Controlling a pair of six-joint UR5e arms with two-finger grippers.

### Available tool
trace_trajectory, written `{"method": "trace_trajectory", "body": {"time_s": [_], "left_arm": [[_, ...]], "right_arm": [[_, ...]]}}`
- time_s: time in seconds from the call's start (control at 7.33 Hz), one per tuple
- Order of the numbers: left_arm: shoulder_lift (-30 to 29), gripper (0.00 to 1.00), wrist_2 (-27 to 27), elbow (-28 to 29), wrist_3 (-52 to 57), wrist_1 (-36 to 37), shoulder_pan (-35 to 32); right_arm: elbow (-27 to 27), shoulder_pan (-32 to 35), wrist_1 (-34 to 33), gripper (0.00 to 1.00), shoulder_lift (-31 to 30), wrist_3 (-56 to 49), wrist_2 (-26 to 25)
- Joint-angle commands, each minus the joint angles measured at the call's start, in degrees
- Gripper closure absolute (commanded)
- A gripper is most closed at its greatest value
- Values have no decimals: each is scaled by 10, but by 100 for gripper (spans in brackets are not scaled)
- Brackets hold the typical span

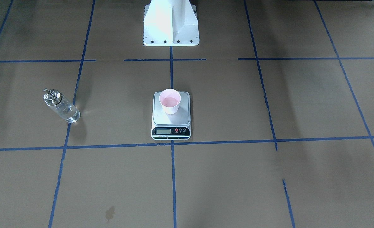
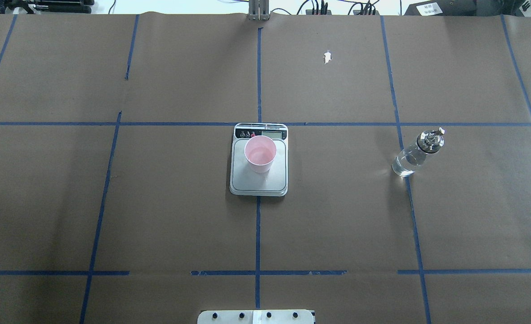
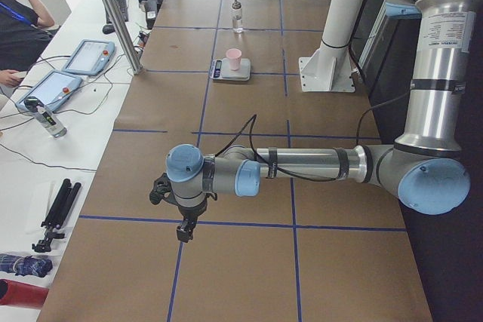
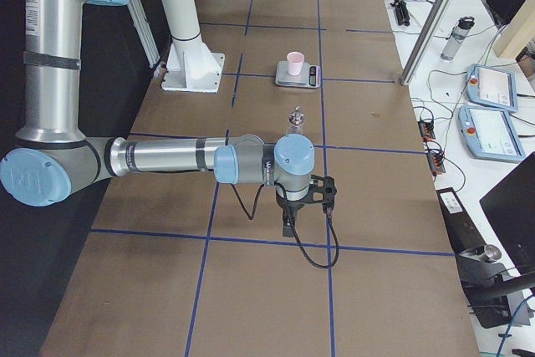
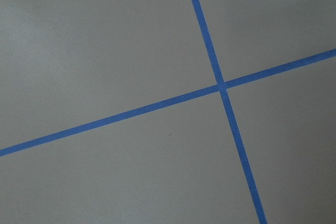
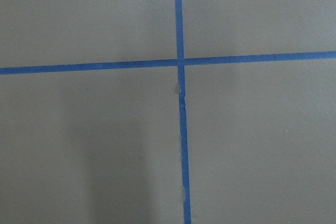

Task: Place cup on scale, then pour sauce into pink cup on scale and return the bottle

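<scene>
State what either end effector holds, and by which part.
Nothing: cup sits on scale, bottle stands alone, far from left end effector and right end effector.

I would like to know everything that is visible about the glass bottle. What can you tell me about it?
The bottle is a clear glass cylinder with a shiny silver metal cap and a small pour spout. A colourless liquid shows through the glass; its level is hard to read. It stands upright on the brown table, on the robot's right side, with its base on a blue tape line, well apart from the scale. Only the table touches it.
</scene>
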Motion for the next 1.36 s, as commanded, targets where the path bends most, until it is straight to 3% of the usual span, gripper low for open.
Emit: {"method": "trace_trajectory", "body": {"time_s": [0.0, 0.41, 1.23], "left_arm": [[1, 0, 0, 0, 0, 0, 0], [5, 0, -25, 3, -90, -3, 0], [8, 0, -43, 3, -92, -2, 0]], "right_arm": [[-3, 0, 0, 0, -1, -2, -2], [-1, 0, 1, 0, -2, -1, -3], [-1, 0, 1, 0, -2, -1, -3]]}}
